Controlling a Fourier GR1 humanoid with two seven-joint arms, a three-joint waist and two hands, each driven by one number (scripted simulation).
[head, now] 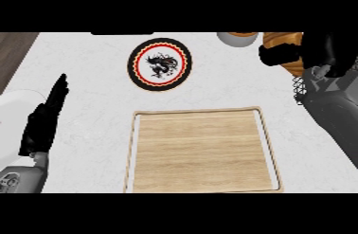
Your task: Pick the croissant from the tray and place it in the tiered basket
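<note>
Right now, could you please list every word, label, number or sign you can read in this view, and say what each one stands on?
There is no readable text anywhere in the head view.
Plate: a dark figure in the white centre inside red and black rings; it is a picture, not lettering.
Tray: bare wood grain, no marks.
Counter: no labels.
</note>
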